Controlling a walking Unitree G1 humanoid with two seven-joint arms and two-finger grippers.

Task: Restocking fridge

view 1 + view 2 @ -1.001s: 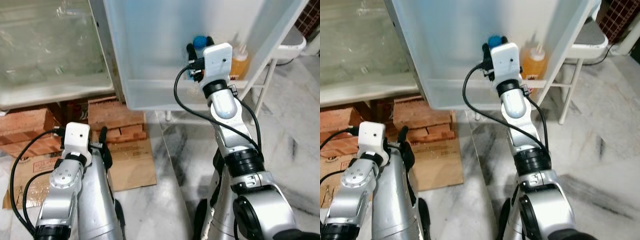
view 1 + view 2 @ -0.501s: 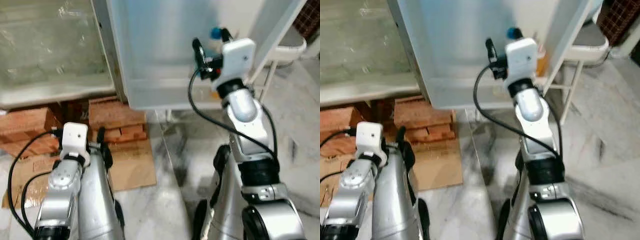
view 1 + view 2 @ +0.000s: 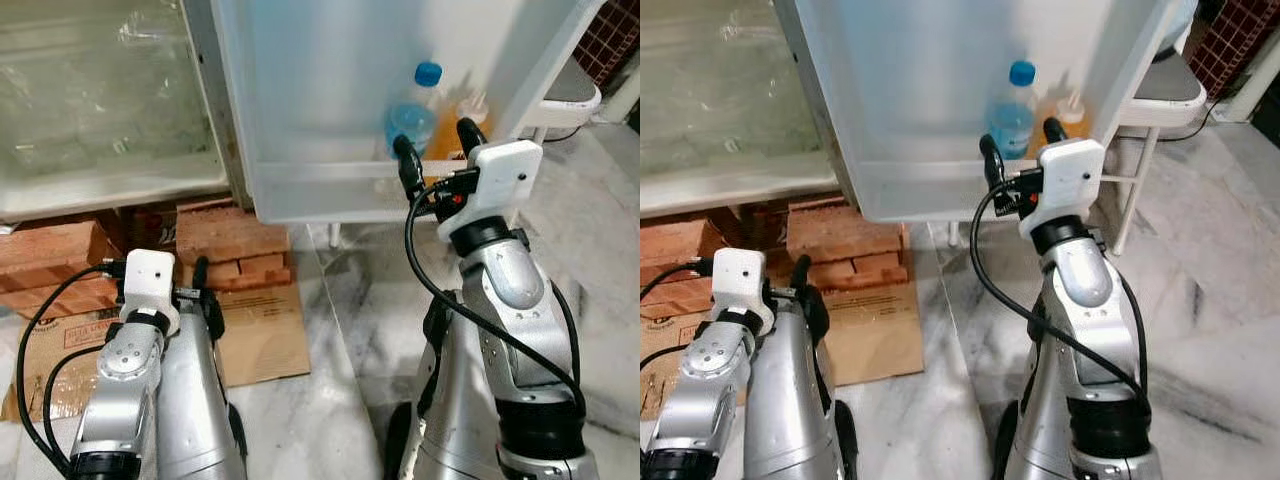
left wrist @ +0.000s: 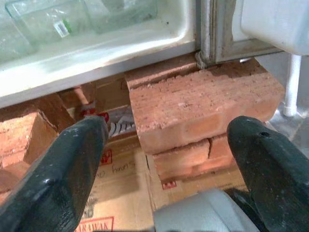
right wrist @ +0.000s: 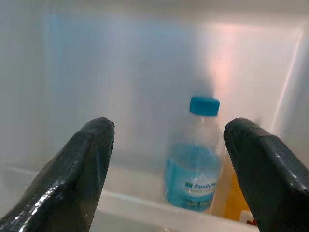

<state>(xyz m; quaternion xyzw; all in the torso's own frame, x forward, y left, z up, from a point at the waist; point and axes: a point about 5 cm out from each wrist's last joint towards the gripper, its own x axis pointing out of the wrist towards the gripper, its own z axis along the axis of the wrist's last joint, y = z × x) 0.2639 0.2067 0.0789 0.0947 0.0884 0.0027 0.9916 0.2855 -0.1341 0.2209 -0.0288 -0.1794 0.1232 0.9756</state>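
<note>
Open fridge, seen from the robot's head. The water bottle point(image 3: 410, 112) stands upright in the door shelf point(image 3: 330, 185), blue cap up, just beside an orange sauce bottle point(image 3: 452, 130) on its right. The right gripper point(image 3: 436, 158) hangs just outside the shelf rail, its fingers spread wide and holding nothing; from its wrist the bottle point(image 5: 195, 162) sits between the two fingers point(image 5: 79, 171), apart from both. The left gripper point(image 4: 164, 159) hangs low by the robot's side, also spread wide and empty, facing the bricks point(image 4: 203, 108) and cardboard point(image 3: 255, 325) under the fridge.

Step in hand, as judged: clearing the arm from the door after placing the bottle. To do it well, the fingers should stay apart and draw straight back, well clear of the cap and the rail, so that neither bottle is knocked over.

Against the view one second earlier: the right gripper was then reaching into the shelf around the bottle, hiding all but its cap. It has since let go and pulled back and to the right. The bottle now stands free. The left arm has not moved.
</note>
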